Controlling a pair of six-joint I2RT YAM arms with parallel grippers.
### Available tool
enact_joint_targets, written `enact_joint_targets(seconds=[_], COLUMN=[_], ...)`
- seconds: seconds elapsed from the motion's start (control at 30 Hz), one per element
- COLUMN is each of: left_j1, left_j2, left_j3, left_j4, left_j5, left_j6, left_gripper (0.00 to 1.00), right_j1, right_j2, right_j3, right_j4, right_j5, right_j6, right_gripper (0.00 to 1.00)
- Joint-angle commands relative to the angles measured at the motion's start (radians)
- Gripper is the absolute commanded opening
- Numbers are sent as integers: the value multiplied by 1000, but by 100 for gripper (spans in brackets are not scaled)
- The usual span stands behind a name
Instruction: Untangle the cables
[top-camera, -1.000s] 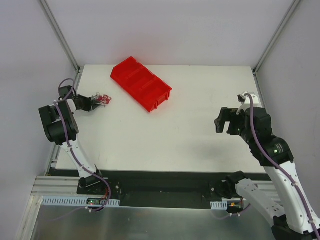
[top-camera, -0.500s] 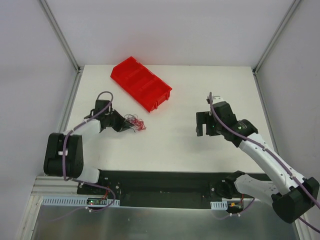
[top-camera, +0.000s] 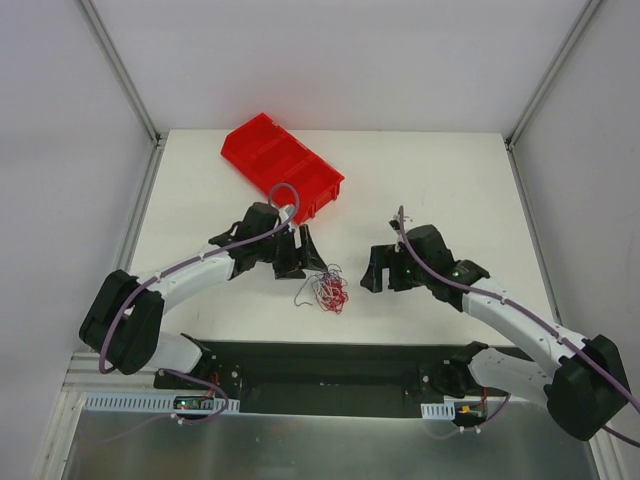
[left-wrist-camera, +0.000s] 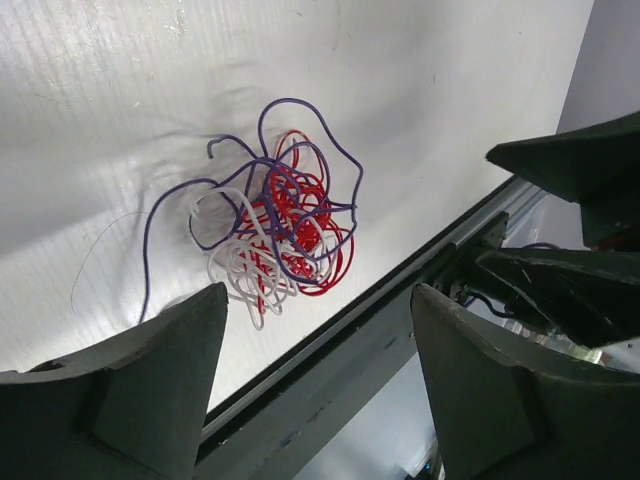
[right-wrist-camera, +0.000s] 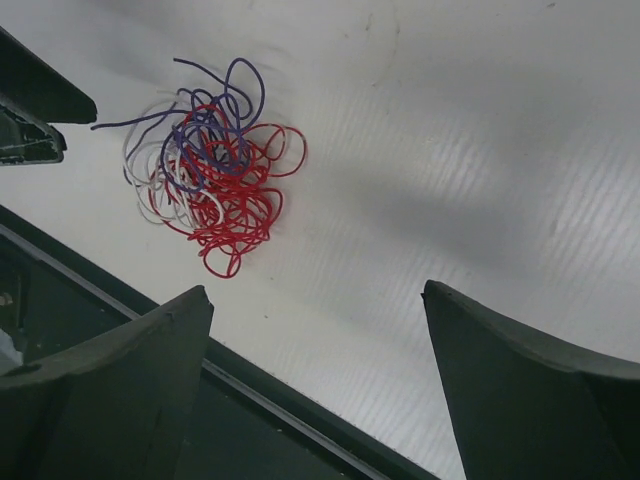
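The left gripper (top-camera: 303, 254) and the right gripper (top-camera: 372, 270) both stand spread wide, holding nothing. Between them the cables (top-camera: 322, 290) lie on the matte white table (top-camera: 430, 180): a small curly tangle of thin red, whitish and purple strands, apparently touching neither gripper. A red plastic bin (top-camera: 283, 168) sits beyond the cables. Both arms stretch low, angled inward toward the cables.

You find no readable text, label, brand, number or sign anywhere in these views; nothing here carries legible print.
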Motion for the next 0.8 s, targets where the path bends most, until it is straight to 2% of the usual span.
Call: enact_joint_targets(seconds=[0.0, 0.13, 0.23, 0.3, 0.33, 0.53, 0.63, 0.77], left_j1=[-6, -6, -9, -12, -17, -41, -46, -81], left_j2=[-80, -83, -98, -110, -115, -146, -132, -62], left_j3=[25, 19, -25, -56, -67, -119, -143, -124], left_j4=[-20, -48, -48, -46, -46, -43, -86, -140], left_j5=[39, 44, -19, -56, -67, -82, -182, -343], left_j6=[153, 208, 213, 208, 213, 211, 201, 193], left_gripper=[73, 51, 42, 40, 39, 50, 44, 43], right_j1=[18, 79, 92, 93, 92, 95, 107, 139], right_j2=[6, 83, 172, 207, 218, 316, 363, 356], right_j3=[-73, -110, -57, -41, -40, 42, 59, 34], right_j4=[216, 415, 444, 473, 493, 529, 546, 547], right_j5=[-110, -137, -154, -160, -157, -180, -213, -203], right_j6=[154, 202, 195, 209, 215, 238, 244, 218], right_gripper=[86, 72, 52, 39, 37, 38, 42, 48])
